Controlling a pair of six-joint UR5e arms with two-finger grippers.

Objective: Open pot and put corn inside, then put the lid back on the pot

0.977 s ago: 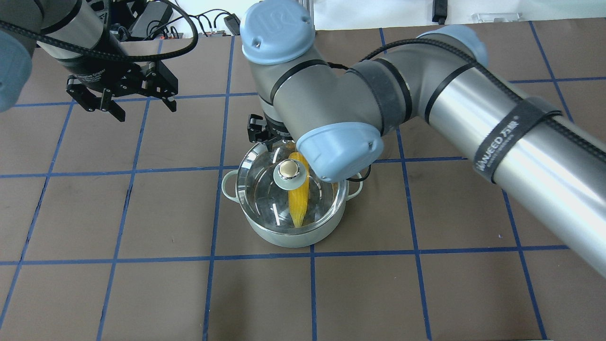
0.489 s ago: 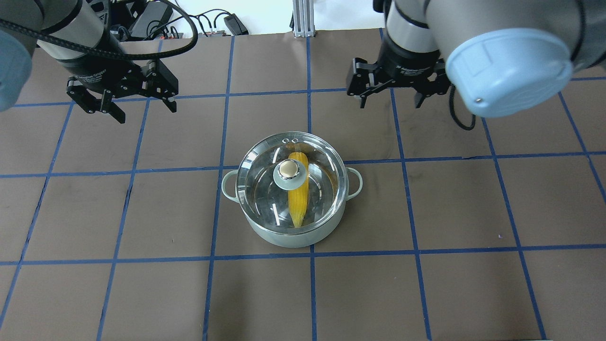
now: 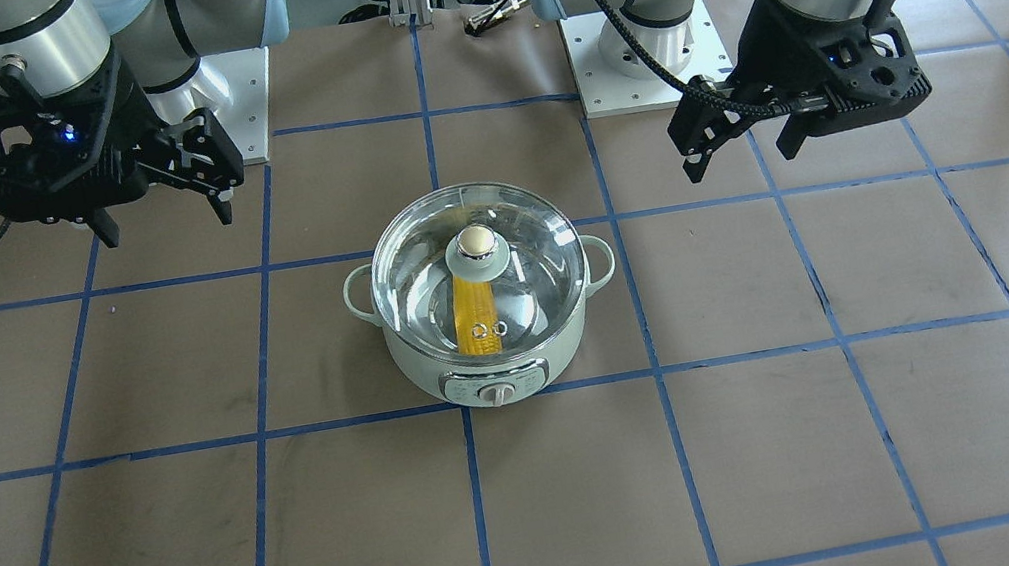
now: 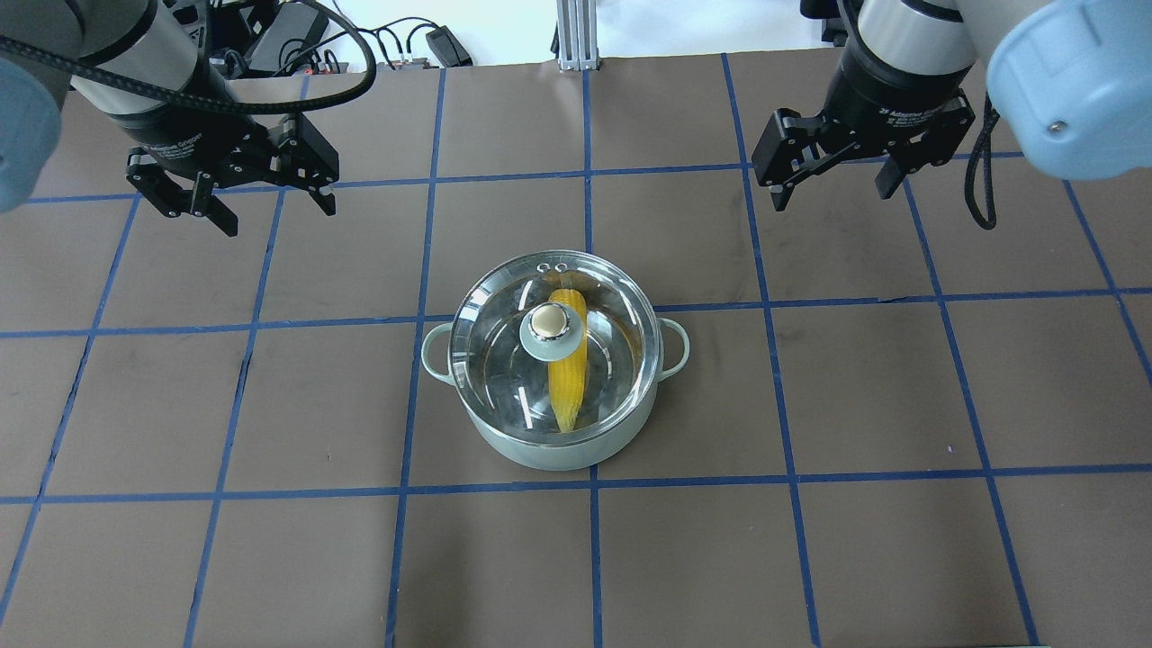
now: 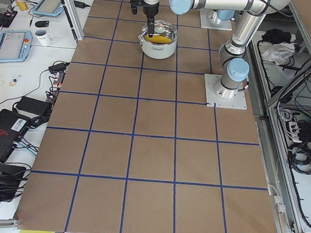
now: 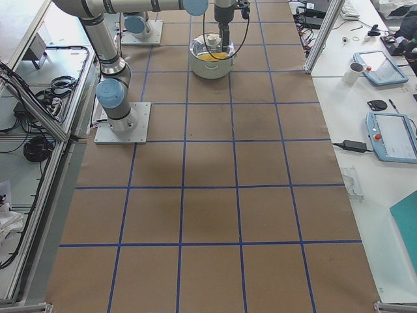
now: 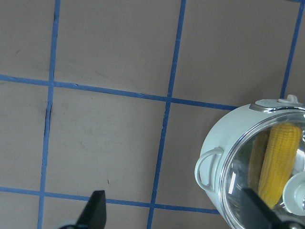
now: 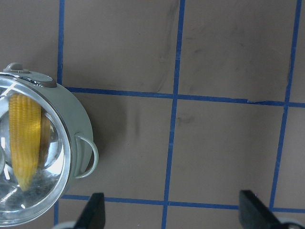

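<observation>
Left gripper (image 4: pixel 275 210): fingers spread apart, nothing between them. It hangs above the table (image 4: pixel 810 558), beyond the pot (image 4: pixel 558 450) and off to its left, well apart from it.

Right gripper (image 4: pixel 832 193): also spread and empty, mirrored on the pot's far right, also well apart.

Task status, as I judge it: complete. The corn (image 4: pixel 567 387) is inside the pot and the lid (image 4: pixel 499 360) is seated on top. Neither gripper touches anything, and I see no step left to do.

Appearance: the pot is pale mint green with two loop handles, and stands upright near the middle of the table. Its dial faces away from the robot (clearest in the front-facing view). The lid is clear glass and looks level on the rim, its knob (image 4: pixel 549 328) centred. Through the glass the yellow ear lies flat across the shiny steel bottom, pointed end toward the robot.
</observation>
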